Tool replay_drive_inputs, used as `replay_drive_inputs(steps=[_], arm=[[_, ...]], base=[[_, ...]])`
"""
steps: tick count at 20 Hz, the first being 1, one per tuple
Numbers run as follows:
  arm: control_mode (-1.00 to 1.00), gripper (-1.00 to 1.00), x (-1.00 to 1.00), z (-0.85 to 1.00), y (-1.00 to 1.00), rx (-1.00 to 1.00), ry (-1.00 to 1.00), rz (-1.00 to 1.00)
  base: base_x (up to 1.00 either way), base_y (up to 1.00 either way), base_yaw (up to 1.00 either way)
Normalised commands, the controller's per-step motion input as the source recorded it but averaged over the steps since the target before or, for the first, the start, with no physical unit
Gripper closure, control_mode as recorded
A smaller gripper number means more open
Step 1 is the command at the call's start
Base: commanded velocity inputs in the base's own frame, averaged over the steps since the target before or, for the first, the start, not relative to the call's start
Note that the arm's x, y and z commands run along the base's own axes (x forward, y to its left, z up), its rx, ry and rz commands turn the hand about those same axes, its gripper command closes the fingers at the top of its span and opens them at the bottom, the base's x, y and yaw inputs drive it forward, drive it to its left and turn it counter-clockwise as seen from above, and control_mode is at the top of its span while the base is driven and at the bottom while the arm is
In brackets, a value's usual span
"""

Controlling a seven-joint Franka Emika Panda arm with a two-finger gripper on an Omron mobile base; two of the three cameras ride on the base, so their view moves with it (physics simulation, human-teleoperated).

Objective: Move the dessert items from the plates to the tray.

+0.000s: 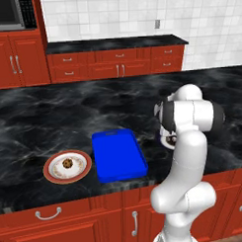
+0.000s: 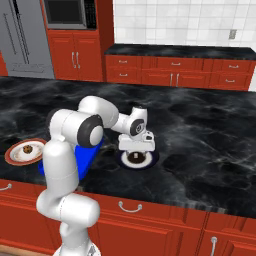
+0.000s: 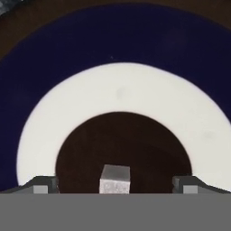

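The gripper (image 3: 115,186) hung low over the navy-rimmed plate (image 2: 152,159), and its fingers (image 3: 41,185) stood spread wide, one dark tip at each side of the hand view with nothing pinched between them. Between those tips sat the whitish bit (image 3: 114,179), a small pale cube with flat faces and crisp edges, free of both fingers as far as could be seen. It rested on the plate's dark brown round centre, ringed by a smooth white band and then the broad glossy navy rim.

Over on the far side, the cream plate (image 1: 51,171) lay flat on the tabletop (image 1: 53,115), its orange-red patterned rim circling a pale middle. The cookie (image 1: 67,163), round, tan-brown and speckled with dark chips, sat right in that middle.

Between the two plates lay the blue tray (image 1: 119,155), a bright, smooth plastic rectangle with a raised rim and rounded corners, and nothing was inside it. It sat just beside the cream plate and near the front edge of the tabletop. From the left base view the white arm hid most of the navy plate; the right base view showed it clear, just past the tray's far side.

The tabletop itself was polished black stone, veined in grey and white, over red cabinet fronts (image 2: 165,225) with curved metal handles.
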Motion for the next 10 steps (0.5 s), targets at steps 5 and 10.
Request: replay_drive_inputs(steps=[5, 10], arm=[[-1.00, -1.00, 0.00, -0.11, 0.00, 0.00, 0.00, 0.00], [-1.00, -1.00, 0.00, -0.09, 0.00, 0.00, 0.00, 0.00]], base=[[0.00, 0.00, 0.00], [0.00, 0.00, 0.00]])
